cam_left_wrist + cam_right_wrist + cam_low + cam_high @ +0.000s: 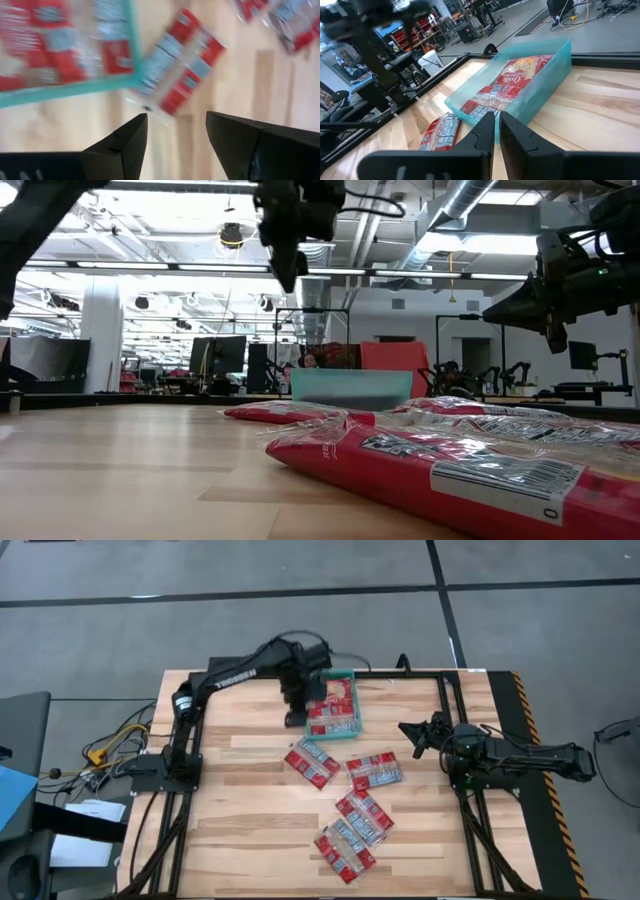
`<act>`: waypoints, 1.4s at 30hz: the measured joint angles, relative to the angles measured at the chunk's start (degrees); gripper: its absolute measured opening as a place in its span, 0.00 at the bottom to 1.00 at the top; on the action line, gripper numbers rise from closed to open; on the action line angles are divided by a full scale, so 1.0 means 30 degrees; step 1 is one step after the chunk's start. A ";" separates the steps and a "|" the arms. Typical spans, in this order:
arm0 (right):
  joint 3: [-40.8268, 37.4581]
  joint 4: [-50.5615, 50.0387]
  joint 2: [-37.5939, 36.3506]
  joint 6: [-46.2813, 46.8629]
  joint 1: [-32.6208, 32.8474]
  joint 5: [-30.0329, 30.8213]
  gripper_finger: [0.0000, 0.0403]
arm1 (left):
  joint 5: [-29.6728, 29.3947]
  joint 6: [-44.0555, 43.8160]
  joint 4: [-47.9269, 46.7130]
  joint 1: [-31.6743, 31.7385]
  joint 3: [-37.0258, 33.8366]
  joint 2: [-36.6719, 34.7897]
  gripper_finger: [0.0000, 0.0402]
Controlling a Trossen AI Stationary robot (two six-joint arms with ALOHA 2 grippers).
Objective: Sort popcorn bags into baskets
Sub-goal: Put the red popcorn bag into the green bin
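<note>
- Left hand (296,698) hangs above the near-left corner of the basket (352,722), fingers (125,145) spread with nothing between them. Reads as a drop just made; a judgement, not seen.
- Right hand (415,733) waits over the table's (240,810) right side, fingers pressed nearly together, empty.
- Basket: translucent teal bin at the far middle of the table, already holding popcorn bags (333,705), red with a yellow-orange popcorn print.
- Loose bags: one (312,762) just beside the basket's near edge, one (374,771) to its right, two more (364,816) (344,852) overlapping nearer the front. All flat, red with silvery-white and blue print.
- Step: between placements, roughly half sorted.
- Next move calls for swinging the left hand off the basket to the nearest loose bag, coming down with fingers wide to pinch a thin flat packet off the wood; an edge grip looks easiest.
</note>
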 joint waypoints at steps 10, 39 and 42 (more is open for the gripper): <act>0.0000 -0.0005 0.0022 -0.0142 0.0000 0.0000 0.13 | -0.0750 -0.7200 0.8179 -0.2797 -1.3037 -0.5507 0.47; 0.0000 0.0024 0.0092 -0.0139 0.0000 -0.0007 0.13 | 0.0892 -1.5314 2.5307 0.0674 -2.4425 -0.6217 0.77; 0.0000 0.0046 0.0197 -0.0073 0.0000 -0.0017 0.13 | 0.1965 -1.5755 2.6074 0.0470 -2.4383 -0.5124 0.75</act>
